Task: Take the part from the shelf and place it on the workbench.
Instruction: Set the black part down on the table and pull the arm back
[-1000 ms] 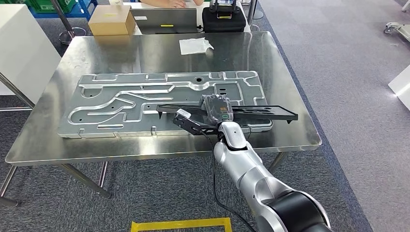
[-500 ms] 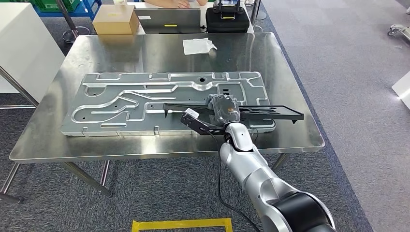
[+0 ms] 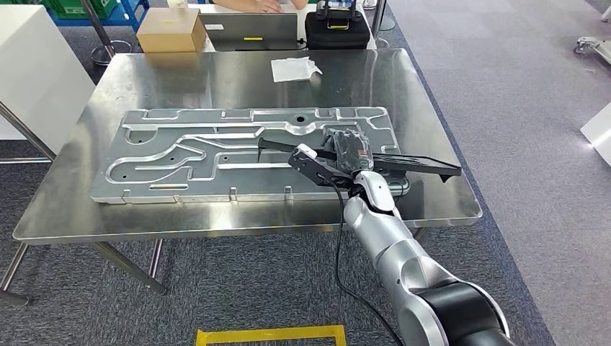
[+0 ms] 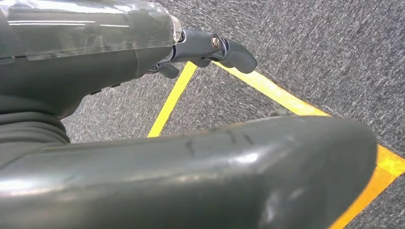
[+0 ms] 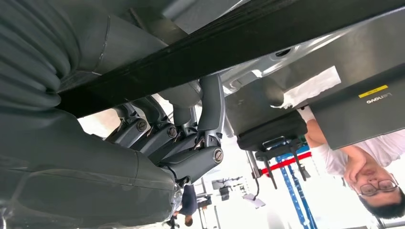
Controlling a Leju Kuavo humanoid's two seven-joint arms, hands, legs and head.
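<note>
My right hand (image 3: pixel 346 155) grips a long, flat black part (image 3: pixel 421 165) near its middle and holds it roughly level just above the near right of the steel workbench (image 3: pixel 238 76). The part reaches from about the bench's middle to its right edge. In the right wrist view the black part (image 5: pixel 248 40) runs across as a dark bar with the hand's fingers (image 5: pixel 210 114) curled around it. My left hand (image 4: pixel 210 47) hangs over grey carpet with its fingers apart and nothing in them.
A large grey moulded panel (image 3: pixel 216 155) covers most of the bench's front half, partly under the held part. At the back lie a white cloth (image 3: pixel 294 68), a cardboard box (image 3: pixel 171 30), a laptop (image 3: pixel 252 29) and a black case (image 3: pixel 337 29). A person sits behind the bench. Yellow tape (image 3: pixel 270 334) marks the floor.
My right hand has carried the black part to the right and a little further over the bench. The part's right end now nears the bench's right edge.
</note>
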